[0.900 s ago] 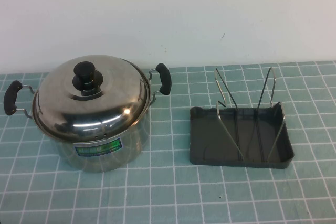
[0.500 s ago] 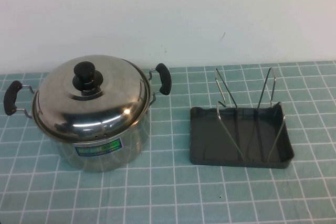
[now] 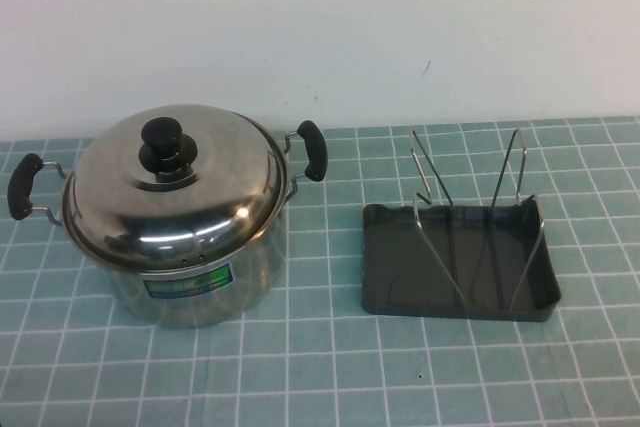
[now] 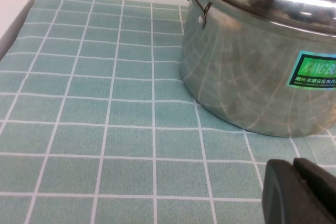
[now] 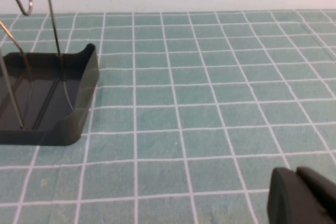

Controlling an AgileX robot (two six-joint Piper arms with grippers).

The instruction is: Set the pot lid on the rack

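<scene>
Teal-tiled surface (image 3: 330, 367) carries the round, domed, shiny steel pot lid (image 3: 190, 192) atop its two-handled steel pot (image 3: 195, 282), likely rigid and slippery, best pinched by its black knob (image 3: 165, 144), while the dark grey wire-looped rack (image 3: 460, 252) waits beside, and left pincer (image 4: 302, 192) and right pincer (image 5: 302, 195) hover low nearby, both fully shut.

High view looks down at pot (image 3: 180, 237) and rack (image 3: 458, 259); left wrist sits low near pot, right wrist low near rack.
</scene>
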